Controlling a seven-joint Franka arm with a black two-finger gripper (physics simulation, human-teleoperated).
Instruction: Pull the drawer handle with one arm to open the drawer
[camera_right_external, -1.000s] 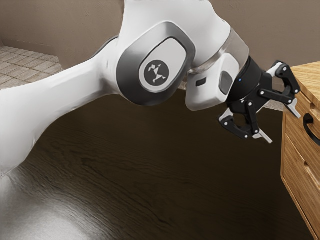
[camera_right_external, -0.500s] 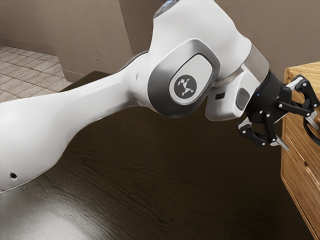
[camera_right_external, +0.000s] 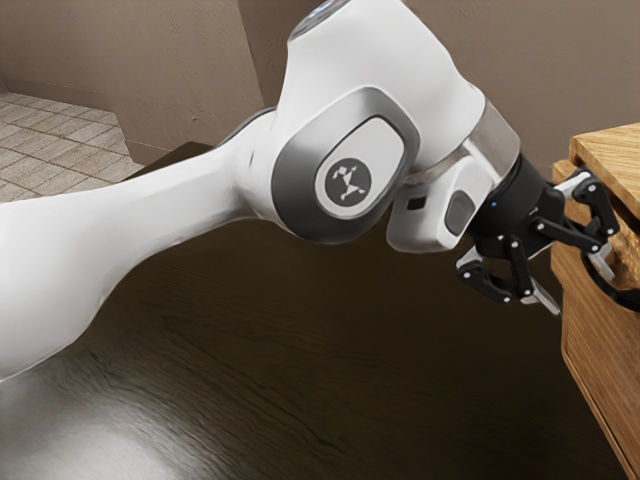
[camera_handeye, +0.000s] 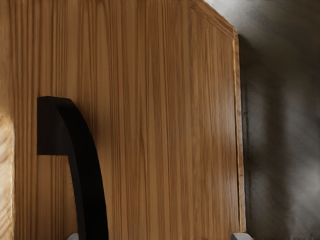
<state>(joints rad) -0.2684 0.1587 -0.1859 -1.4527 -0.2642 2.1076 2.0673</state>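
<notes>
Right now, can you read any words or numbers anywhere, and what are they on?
There are no words or numbers to read.
The arm's grey joint cap has a white emblem, which is a sign without letters.
The wooden drawer front and its black handle have no writing.

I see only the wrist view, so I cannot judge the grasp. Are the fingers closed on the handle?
Observer: No. In the exterior view the gripper stands wide open at the drawer front.
Operator: Does the drawer front stand out from the cabinet?
Observer: A little, it seems: its upper edge juts past the cabinet top.
Operator: Where does the arm come from?
Observer: The arm reaches in from the exterior view's left, above a dark wooden table.
</notes>
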